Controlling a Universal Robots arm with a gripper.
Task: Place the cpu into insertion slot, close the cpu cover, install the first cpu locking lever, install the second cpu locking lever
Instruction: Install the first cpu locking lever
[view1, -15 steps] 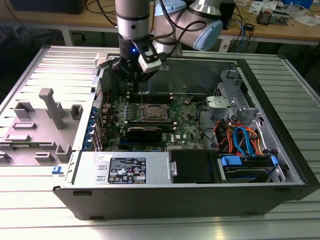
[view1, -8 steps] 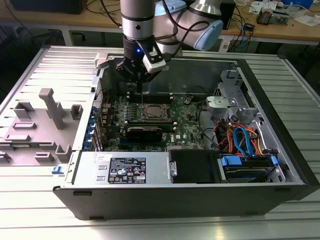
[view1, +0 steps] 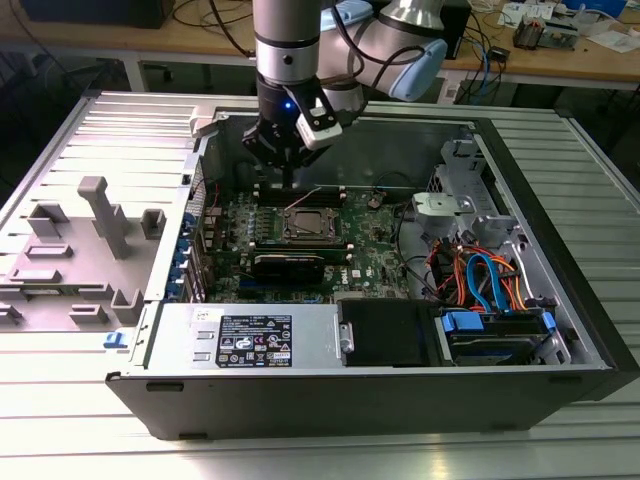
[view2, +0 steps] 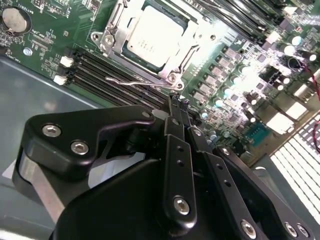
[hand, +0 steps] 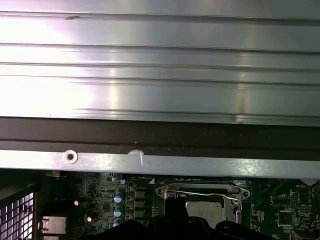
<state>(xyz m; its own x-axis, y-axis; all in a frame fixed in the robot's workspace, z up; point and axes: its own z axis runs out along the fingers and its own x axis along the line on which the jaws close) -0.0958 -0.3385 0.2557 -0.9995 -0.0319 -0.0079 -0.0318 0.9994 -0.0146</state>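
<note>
arm vertical over open case, gripper (view2: 176, 100) fingers pressed together, empty, tips just beside a thin wire lever (view2: 142, 82), cpu (view2: 154, 36) seated in insertion slot (view1: 308, 223), cpu cover (view2: 187, 50) down

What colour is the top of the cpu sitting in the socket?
Plain silver-grey metal, clearest in the second wrist view: the cpu.
</note>
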